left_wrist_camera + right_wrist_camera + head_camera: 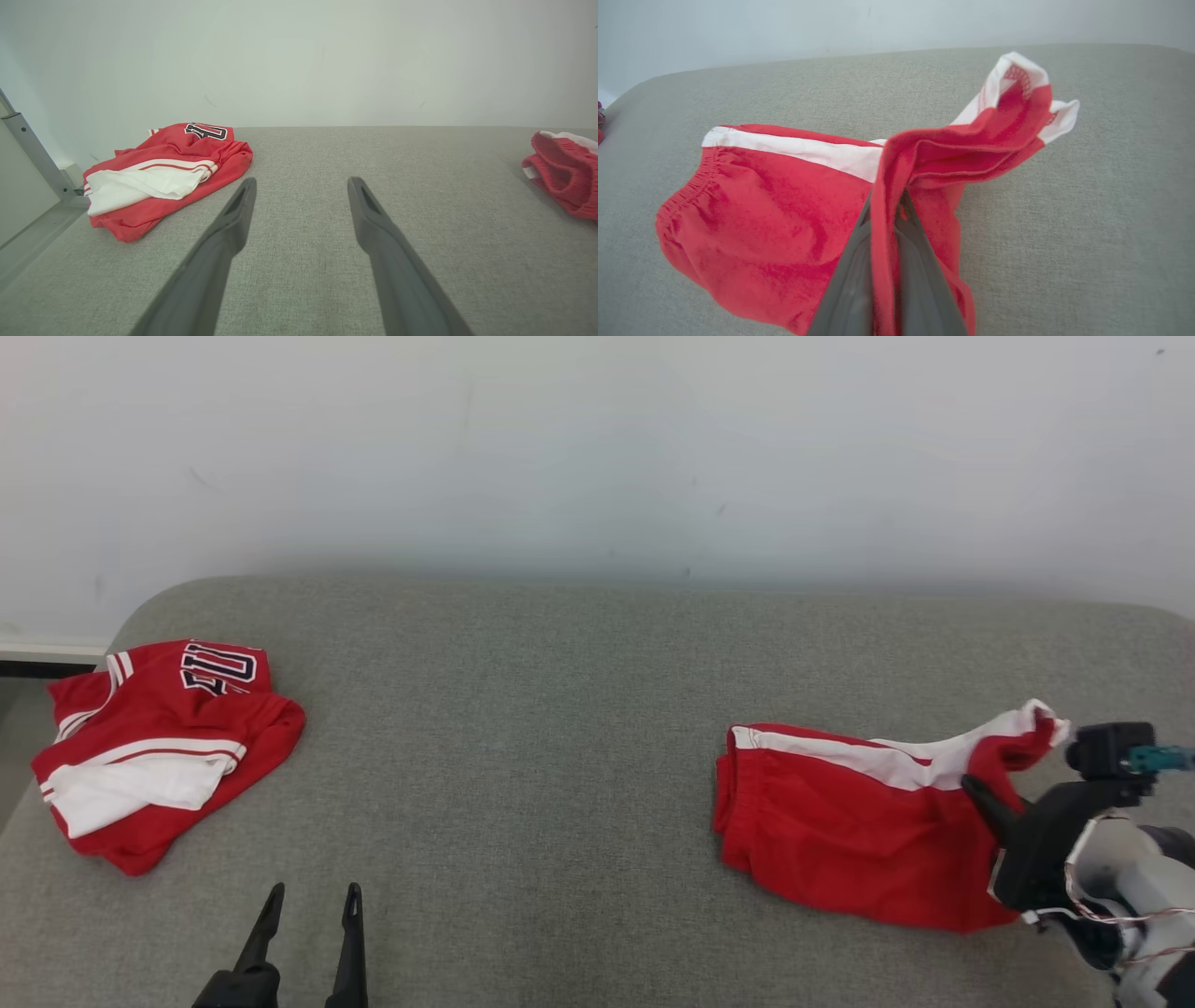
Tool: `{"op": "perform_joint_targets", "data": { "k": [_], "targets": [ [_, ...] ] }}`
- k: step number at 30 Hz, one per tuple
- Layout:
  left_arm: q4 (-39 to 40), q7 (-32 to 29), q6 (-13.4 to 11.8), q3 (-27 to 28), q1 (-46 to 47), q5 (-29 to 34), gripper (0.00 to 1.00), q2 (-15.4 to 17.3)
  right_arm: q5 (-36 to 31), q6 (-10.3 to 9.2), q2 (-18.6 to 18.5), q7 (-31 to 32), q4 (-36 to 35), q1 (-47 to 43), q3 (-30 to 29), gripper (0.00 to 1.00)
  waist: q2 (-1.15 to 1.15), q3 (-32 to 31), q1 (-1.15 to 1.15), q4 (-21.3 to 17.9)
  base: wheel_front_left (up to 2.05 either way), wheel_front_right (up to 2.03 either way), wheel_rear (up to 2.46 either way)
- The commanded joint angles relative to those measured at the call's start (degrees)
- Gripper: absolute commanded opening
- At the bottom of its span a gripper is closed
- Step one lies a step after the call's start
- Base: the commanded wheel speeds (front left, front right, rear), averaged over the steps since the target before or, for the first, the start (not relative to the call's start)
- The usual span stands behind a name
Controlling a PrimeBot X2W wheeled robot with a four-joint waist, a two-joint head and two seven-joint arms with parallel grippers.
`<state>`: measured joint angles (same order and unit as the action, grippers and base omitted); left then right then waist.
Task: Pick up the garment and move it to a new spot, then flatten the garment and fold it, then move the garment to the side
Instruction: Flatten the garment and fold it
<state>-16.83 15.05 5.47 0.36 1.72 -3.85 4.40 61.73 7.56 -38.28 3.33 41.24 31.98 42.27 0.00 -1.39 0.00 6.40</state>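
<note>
The red shorts [840,840] are over on the right of the grey cushion [560,756], and the right gripper [976,791] has them. Its jaws are clamped tight on a ridge of red cloth at the leg end, with fabric squeezed between the two dark fingers. That end is lifted and twisted, and its white-trimmed corner pokes up beyond the fingertips. The waistband end lies on the cushion, stretched away to the robot's left.

As for progress, I'd call this well along. The shorts are gripped but a little rumpled. They lie mostly flat, already folded lengthwise with the legs stacked, but they haven't been set aside, so finishing the folding and the final shift look left to do.

The left gripper [315,896] hangs at the near edge with its jaws spread wide and nothing between them, well apart from the shorts. A red and white jersey [159,747] sits bundled at the far left, near that open claw but not touching it. Whether it counts as finished work, I can't say.
</note>
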Motion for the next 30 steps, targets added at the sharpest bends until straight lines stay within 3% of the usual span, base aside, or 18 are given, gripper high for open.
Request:
{"op": "perform_joint_targets", "data": {
  "k": [1,6,12,19,27,28,29,30],
  "targets": [
    [-0.22,0.19,-0.04,-0.2,0.32,-0.17,1.0,-0.14,-0.52,-0.12,1.06,0.39,-0.98,0.5,0.12,0.0,0.0,-0.08,0.0,0.39,0.0,0.0,0.0],
    [-1.01,0.19,0.44,-1.24,1.15,-0.17,1.0,-0.28,-1.83,-0.12,4.86,2.34,-2.97,1.54,0.26,0.0,0.0,-0.22,0.0,2.02,0.0,0.0,0.0],
    [-1.95,0.19,0.66,-2.98,2.27,-0.56,1.0,-0.7,-3.23,-0.12,9.69,3.81,-0.49,2.79,0.31,0.0,0.0,0.08,0.0,5.14,0.0,0.0,0.0],
    [-2.76,0.19,0.81,-4.74,3.51,-1.0,1.0,-1.06,-4.02,-0.13,13.3,3.94,2.1,2.43,1.07,0.0,0.0,1.23,0.0,8.03,0.0,0.0,0.0],
    [-3.16,0.19,0.34,-5.23,4.2,-1.25,1.0,-1.27,-5.53,-0.13,16.41,3.01,5.41,2.73,2.09,0.0,0.0,1.98,0.0,8.39,0.0,0.0,0.0],
    [-3.23,0.19,0.29,-5.16,4.2,-1.33,1.0,-1.28,-6.04,-0.13,16.42,2.45,5.65,2.91,2.32,0.11,0.0,1.95,0.0,8.25,0.0,0.0,0.0],
    [-3.32,0.19,0.24,-5.08,4.14,-1.41,1.0,-1.29,-6.4,-0.13,16.49,1.79,5.71,3.05,2.48,0.6,0.0,1.87,0.0,8.05,0.0,0.0,0.0],
    [-3.38,0.19,0.2,-4.97,4.11,-1.45,1.0,-1.3,-6.47,-0.13,16.59,1.17,5.78,3.08,2.42,1.0,0.0,1.76,0.0,7.81,0.0,0.0,0.0]
  ]
}}
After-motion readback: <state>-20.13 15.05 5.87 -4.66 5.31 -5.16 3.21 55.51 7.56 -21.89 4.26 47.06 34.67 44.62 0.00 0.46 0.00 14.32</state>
